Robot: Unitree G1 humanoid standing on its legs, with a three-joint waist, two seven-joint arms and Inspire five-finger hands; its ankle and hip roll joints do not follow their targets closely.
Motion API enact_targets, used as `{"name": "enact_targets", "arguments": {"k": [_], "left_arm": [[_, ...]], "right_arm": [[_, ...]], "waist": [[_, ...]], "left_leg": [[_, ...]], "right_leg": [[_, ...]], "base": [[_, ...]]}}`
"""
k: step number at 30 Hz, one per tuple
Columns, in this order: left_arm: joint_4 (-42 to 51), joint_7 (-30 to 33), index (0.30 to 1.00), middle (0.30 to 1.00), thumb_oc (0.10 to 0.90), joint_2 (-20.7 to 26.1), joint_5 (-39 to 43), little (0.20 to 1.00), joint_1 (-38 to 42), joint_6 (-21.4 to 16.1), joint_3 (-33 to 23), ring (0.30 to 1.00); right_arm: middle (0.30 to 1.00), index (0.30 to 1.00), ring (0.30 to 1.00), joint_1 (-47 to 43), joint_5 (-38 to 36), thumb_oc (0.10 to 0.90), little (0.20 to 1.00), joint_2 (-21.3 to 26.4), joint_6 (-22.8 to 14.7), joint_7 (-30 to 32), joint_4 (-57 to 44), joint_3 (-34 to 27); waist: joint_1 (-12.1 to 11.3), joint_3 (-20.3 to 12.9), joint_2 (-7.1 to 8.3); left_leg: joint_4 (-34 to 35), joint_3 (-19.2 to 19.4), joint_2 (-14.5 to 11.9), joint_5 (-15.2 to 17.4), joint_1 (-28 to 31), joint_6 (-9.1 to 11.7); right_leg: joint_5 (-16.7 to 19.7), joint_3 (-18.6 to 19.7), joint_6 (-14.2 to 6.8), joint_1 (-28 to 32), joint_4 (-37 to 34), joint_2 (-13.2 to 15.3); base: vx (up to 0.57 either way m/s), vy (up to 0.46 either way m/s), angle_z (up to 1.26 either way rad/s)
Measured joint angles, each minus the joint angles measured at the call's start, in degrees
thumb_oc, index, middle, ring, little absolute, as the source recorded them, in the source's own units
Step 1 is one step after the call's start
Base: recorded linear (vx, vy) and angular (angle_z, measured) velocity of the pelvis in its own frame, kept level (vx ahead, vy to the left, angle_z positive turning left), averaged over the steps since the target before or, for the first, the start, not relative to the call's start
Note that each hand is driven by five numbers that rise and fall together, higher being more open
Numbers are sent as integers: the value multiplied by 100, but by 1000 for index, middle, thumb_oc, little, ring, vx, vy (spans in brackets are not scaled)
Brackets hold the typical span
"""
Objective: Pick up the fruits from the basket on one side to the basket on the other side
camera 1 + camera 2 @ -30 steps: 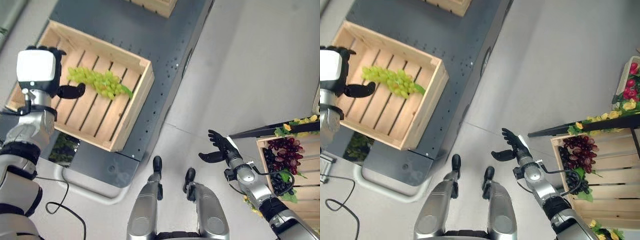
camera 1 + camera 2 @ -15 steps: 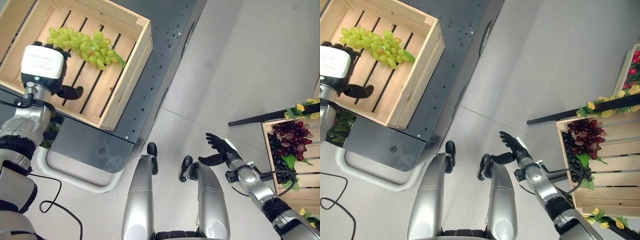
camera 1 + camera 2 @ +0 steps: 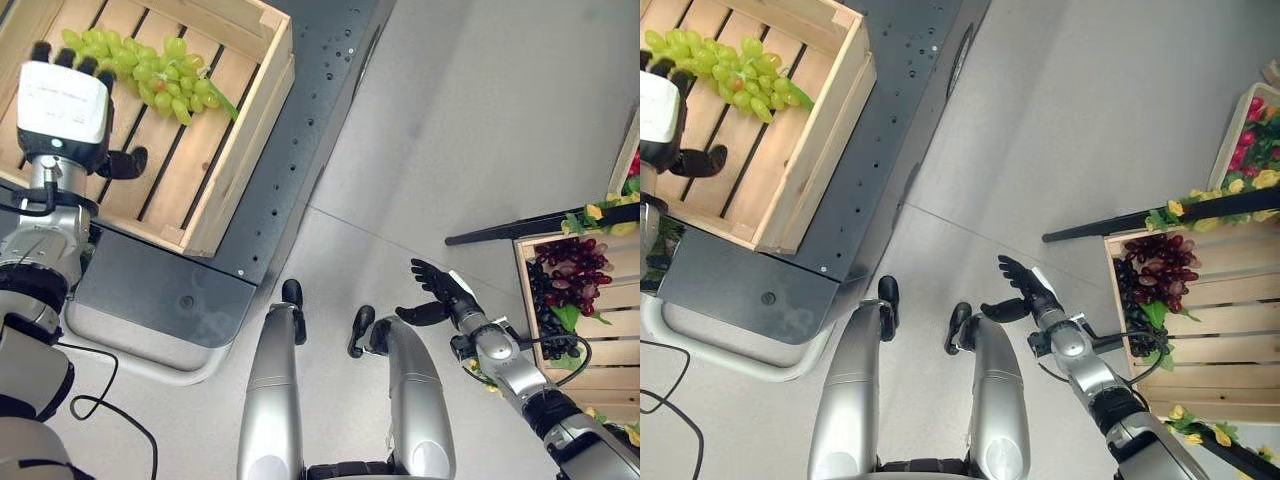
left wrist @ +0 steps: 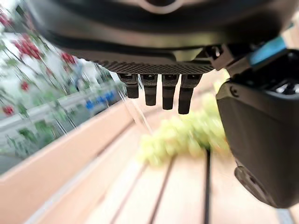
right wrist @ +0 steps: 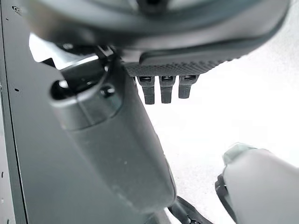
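Note:
A bunch of green grapes (image 3: 150,72) lies loose on the slats of the wooden crate (image 3: 240,130) at the upper left. My left hand (image 3: 62,105) hovers over that crate just beside the grapes, fingers straight and empty; the left wrist view shows the grapes (image 4: 187,135) past its fingers (image 4: 159,91). My right hand (image 3: 440,295) hangs open and empty over the floor at the lower right, left of a second wooden crate (image 3: 1230,350) that holds dark purple grapes (image 3: 1160,280) and leaves.
The left crate rests on a dark grey perforated platform (image 3: 320,110) with a rounded base (image 3: 150,300). A dark rail (image 3: 1110,222) juts out above the right crate. Red and yellow flowers (image 3: 1255,165) sit at the far right. Pale floor (image 3: 480,120) lies between the two crates.
The whole picture has shifted, so the camera moved. My left hand has come down closer to the green grapes, which stay in the crate. The right hand is about where it was.

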State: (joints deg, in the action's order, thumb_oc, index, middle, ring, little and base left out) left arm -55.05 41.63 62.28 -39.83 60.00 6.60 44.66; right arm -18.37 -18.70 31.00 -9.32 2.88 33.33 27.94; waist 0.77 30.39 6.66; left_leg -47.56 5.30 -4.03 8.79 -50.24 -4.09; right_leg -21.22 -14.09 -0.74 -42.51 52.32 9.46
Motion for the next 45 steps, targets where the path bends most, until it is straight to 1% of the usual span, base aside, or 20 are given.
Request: {"name": "enact_targets", "arguments": {"k": [4,6,7,11,13,14,15,17,20,22,24,26,28,34,38,43,44,45], "left_arm": [[-13,436,900,900,800,1,13,900,153,115,-21,900],[-28,581,900,900,800,1,11,900,166,162,-32,900],[-30,634,900,900,800,1,10,900,174,168,-32,900],[-27,624,900,900,800,-5,2,900,183,155,-29,900],[-29,388,900,900,800,-10,-12,900,222,111,-9,900],[-75,57,900,900,800,-20,-12,900,302,100,48,900],[-104,-109,900,900,800,-20,-12,900,337,93,82,900],[-232,-690,900,900,800,-19,-3,900,359,-49,136,900],[-260,-1087,900,900,800,-18,15,900,359,-322,222,900],[-273,-1145,900,900,800,-18,12,900,354,-498,233,900],[-320,-1103,900,900,800,-18,0,900,323,-678,233,900],[-353,-991,900,900,800,-18,-40,900,314,-756,233,900],[-354,-769,900,900,800,-17,-102,900,315,-770,233,900],[-340,-387,900,900,800,-18,-220,900,370,-760,283,900],[-298,-387,900,900,800,-18,-233,900,388,-770,284,900],[-263,-395,900,900,800,-18,-335,900,387,-809,450,900],[-259,-327,900,900,800,-18,-333,900,383,-809,457,900],[-259,-200,900,900,800,-18,-323,900,384,-804,455,900]], "right_arm": [[900,900,900,150,1,800,900,-21,-18,-1,-9,5],[900,900,900,191,2,800,900,-49,-18,0,-7,8],[900,900,900,193,2,800,900,-72,-18,0,-7,11],[900,900,900,169,2,800,900,-87,-20,0,-58,33],[900,900,900,170,2,800,900,-88,-20,0,-60,33],[900,900,900,169,2,800,900,-90,-20,0,-63,33],[900,900,900,168,2,800,900,-94,-20,0,-67,33],[900,900,900,174,2,800,900,-101,-20,0,-105,33],[900,900,900,184,2,800,900,-120,-19,0,-109,33],[900,900,900,179,2,800,900,-127,-19,-1,-108,33],[900,900,900,180,4,800,900,-127,-19,-1,-103,33],[900,900,900,172,6,800,900,-129,-19,-3,-103,34],[900,900,900,144,6,800,900,-128,-19,-7,-103,35],[900,900,900,124,4,800,900,-127,-19,-7,-103,36],[900,900,900,173,2,800,900,-126,-19,-7,-115,37],[900,900,900,212,3,800,900,-126,7,-7,-160,36],[900,900,900,214,3,800,900,-128,7,-7,-161,37],[900,900,900,215,4,800,900,-127,7,-7,-161,36]], "waist": [[0,0,36],[14,2,76],[22,-2,104],[87,-3,139],[104,-3,140],[111,-3,141],[117,-4,142],[136,-4,142],[139,-4,142],[138,-5,141],[141,-4,141],[127,-4,141],[127,-4,140],[142,-4,140],[139,-4,140],[144,-4,138],[146,-3,138],[147,-3,138]], "left_leg": [[-8,1,0,-1,-28,-2],[-18,8,-4,6,-35,-10],[-26,9,-6,2,-40,-2],[-102,7,-41,30,-72,-37],[-105,6,-41,38,-73,-41],[-104,6,-40,52,-73,-19],[-104,4,-40,52,-73,-18],[-84,4,-42,62,-72,-35],[-67,13,-43,64,-67,-38],[-50,29,-42,50,-59,-15],[-9,72,-37,32,-25,-44],[10,117,-30,32,-2,-46],[11,117,-24,32,4,-47],[3,118,4,42,44,-25],[13,110,0,41,54,-31],[120,136,-2,-10,83,5],[142,145,-1,-22,93,15],[147,153,-1,-34,94,-14]], "right_leg": [[1,-12,-4,-12,-8,-6],[6,-20,-16,-12,-13,-13],[8,-20,-28,-12,-16,-18],[16,-18,-49,-8,-21,-58],[15,-17,-48,-5,-27,-57],[15,-17,-47,-4,-29,-56],[13,-16,-44,-4,-31,-58],[17,-12,-51,-4,-56,-62],[19,-5,-54,-4,-71,-63],[26,2,-67,0,-91,-62],[56,41,-119,5,-112,-61],[56,64,-120,10,-111,-54],[56,63,-119,17,-105,-50],[45,95,-101,9,-28,0],[27,95,-69,9,-22,-3],[31,100,-72,7,-88,-12],[60,107,-120,11,-111,-18],[60,109,-120,11,-113,-19]], "base": [[7,1,3],[7,18,0],[0,0,0],[2,6,-1],[0,0,0],[0,0,0],[0,0,0],[0,0,0],[0,0,0],[0,0,0],[3,5,-2],[0,0,0],[0,0,0],[0,0,0],[-8,-44,-1],[0,0,0],[0,0,0],[0,0,0]]}}
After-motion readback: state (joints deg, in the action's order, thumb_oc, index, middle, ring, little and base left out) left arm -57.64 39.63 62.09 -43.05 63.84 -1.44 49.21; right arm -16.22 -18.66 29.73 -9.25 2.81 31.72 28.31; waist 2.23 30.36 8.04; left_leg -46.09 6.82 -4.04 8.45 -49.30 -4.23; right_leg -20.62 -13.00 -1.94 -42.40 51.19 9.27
